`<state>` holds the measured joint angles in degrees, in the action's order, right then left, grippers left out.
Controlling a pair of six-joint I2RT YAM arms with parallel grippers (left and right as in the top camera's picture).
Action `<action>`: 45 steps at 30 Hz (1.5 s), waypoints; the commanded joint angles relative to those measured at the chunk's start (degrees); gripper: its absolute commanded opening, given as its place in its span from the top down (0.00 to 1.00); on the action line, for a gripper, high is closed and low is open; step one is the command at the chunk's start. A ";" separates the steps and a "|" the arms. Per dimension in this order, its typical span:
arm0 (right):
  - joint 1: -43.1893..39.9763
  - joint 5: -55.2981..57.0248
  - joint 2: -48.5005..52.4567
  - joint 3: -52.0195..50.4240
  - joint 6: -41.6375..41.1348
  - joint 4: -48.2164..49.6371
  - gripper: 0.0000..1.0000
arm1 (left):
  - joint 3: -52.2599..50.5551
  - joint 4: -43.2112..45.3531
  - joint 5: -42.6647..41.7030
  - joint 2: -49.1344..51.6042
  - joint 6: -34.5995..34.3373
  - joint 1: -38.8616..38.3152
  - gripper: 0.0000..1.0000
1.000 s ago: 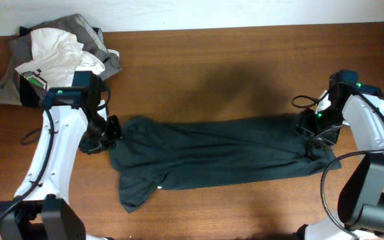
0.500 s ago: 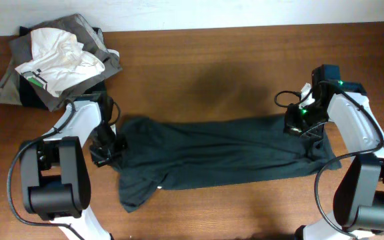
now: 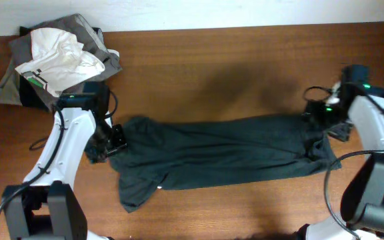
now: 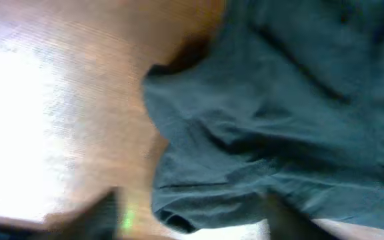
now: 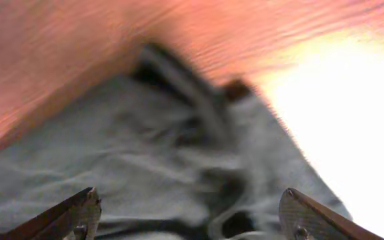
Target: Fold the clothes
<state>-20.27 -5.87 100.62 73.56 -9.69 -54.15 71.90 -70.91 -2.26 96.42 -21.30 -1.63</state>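
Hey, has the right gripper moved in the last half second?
Yes. In the overhead view the right gripper has shifted outward, toward the right end of the dark garment.

wood table | dk green garment flat ctr | clothes pile far-left corner

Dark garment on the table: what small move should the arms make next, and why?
Probably lower the left gripper and pinch the left end of the garment. The garment lies spread out, unfolded, and that gripper's fingers stand open above the cloth, holding nothing; the right gripper sits at the other end.
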 commanded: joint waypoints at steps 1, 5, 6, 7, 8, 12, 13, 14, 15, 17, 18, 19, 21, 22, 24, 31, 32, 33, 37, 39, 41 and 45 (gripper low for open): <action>-6.67 -6.19 0.52 0.37 8.92 0.74 0.10 | 0.52 2.05 0.57 -0.37 -0.72 -0.63 0.01; -12.92 -6.27 3.10 0.37 9.53 3.61 0.05 | 0.52 2.97 0.26 -0.35 -0.52 -0.63 0.01; -13.55 -6.47 4.00 0.37 9.53 3.69 0.04 | 0.52 3.61 -1.20 -0.35 1.07 -0.66 0.02; -13.92 -6.78 5.09 0.37 9.51 3.67 0.04 | 0.52 4.55 -3.13 -0.35 2.84 -0.83 0.02; -13.92 -8.00 6.58 0.37 9.51 3.48 0.04 | 0.52 6.62 -6.27 -0.35 5.70 -1.49 0.02; -12.50 -11.08 8.20 0.37 9.42 2.78 0.06 | 0.52 10.34 -9.20 -0.33 8.13 -5.62 0.26; -12.35 -11.10 8.17 0.39 9.22 2.75 0.05 | 0.28 10.32 -9.20 -0.13 7.06 -7.65 0.44; -12.37 -11.10 8.17 0.39 9.22 2.54 0.05 | -0.11 10.32 -9.64 0.52 5.81 -9.11 0.62; -12.37 -11.10 8.17 0.39 9.22 2.51 0.06 | -0.57 10.29 -9.64 1.84 4.52 -10.32 0.78; -12.37 -11.10 8.17 0.39 8.81 2.51 0.05 | -0.66 10.32 -11.02 5.90 4.22 -11.47 0.99; -12.35 -11.10 8.17 0.39 8.81 2.36 0.05 | -0.66 10.25 -11.76 8.41 4.24 -11.45 0.99; -12.37 -11.10 8.17 0.39 8.81 2.21 0.05 | -0.66 10.29 -11.74 10.82 4.24 -11.45 0.99; -12.35 -11.10 8.17 0.39 8.81 2.10 0.05 | -0.66 10.51 -11.15 15.02 4.26 -11.37 0.99; -12.35 -11.10 8.17 0.39 8.81 2.08 0.05 | -0.66 10.69 -10.84 17.07 4.24 -11.13 0.99; -12.35 -11.10 8.17 0.39 8.81 1.86 0.05 | -0.66 10.69 -10.86 21.29 4.24 -9.62 0.99; -12.31 -12.81 8.17 0.39 8.83 0.61 0.07 | -0.66 10.45 -4.90 26.16 4.20 4.24 0.99; -12.02 -13.25 8.17 0.39 8.83 0.39 0.07 | -0.63 10.25 -4.37 26.14 4.20 6.82 0.99; -11.58 -13.22 8.17 0.39 8.85 0.20 0.07 | -0.52 10.05 -3.52 26.14 4.20 8.83 0.99; -6.58 -13.44 8.17 0.39 9.70 -0.76 0.07 | 3.30 6.91 -1.29 26.14 4.24 16.02 0.99; -1.73 -13.46 8.17 0.39 12.66 -1.03 0.04 | 9.84 0.11 4.04 26.03 3.48 17.11 0.99; 1.44 -13.46 8.17 0.37 14.25 -1.16 0.02 | 15.43 -4.68 8.33 25.64 0.50 17.11 0.99; 5.31 -21.46 8.17 0.37 19.56 -1.97 0.01 | 23.58 -10.27 7.45 24.72 0.31 16.48 0.86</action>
<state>-16.53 -20.49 108.62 73.56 4.75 -55.35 92.12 -79.42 1.91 121.93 -19.75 15.33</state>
